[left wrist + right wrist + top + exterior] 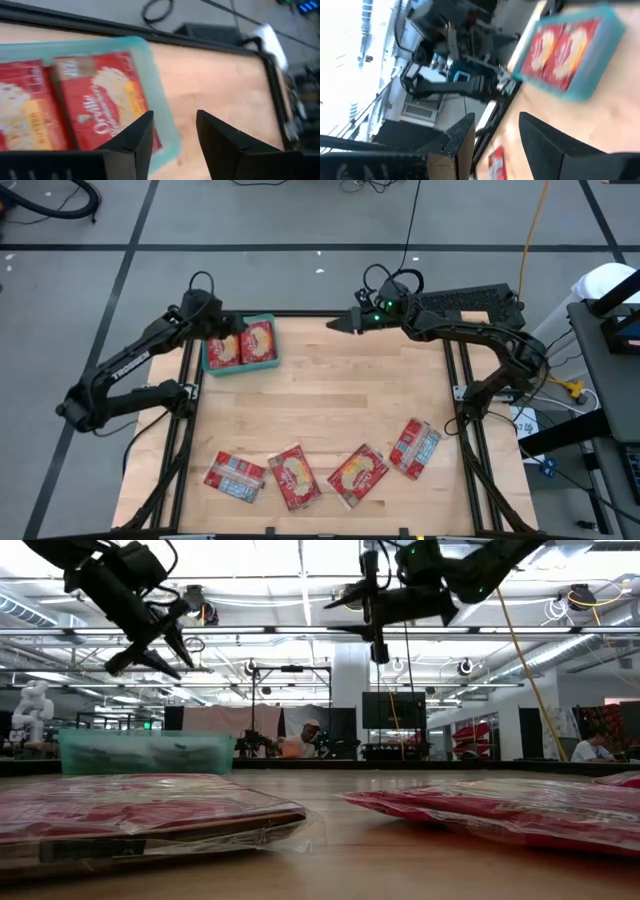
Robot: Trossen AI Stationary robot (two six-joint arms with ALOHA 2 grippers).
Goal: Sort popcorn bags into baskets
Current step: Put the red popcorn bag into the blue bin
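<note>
The teal basket stands at the table's far left corner. Two red popcorn bags lie flat in it side by side, also seen in the left wrist view. My left gripper hangs open above the basket, raised clear of it, with nothing between its fingers. My right gripper is high over the middle of the far edge, pointing toward the basket, open and empty. Several more popcorn bags lie flat along the near part of the table.
The loose bags lie in a row near the front edge, from left to right. Bare wood spans the middle of the table. Dark frame rails run along the table's sides.
</note>
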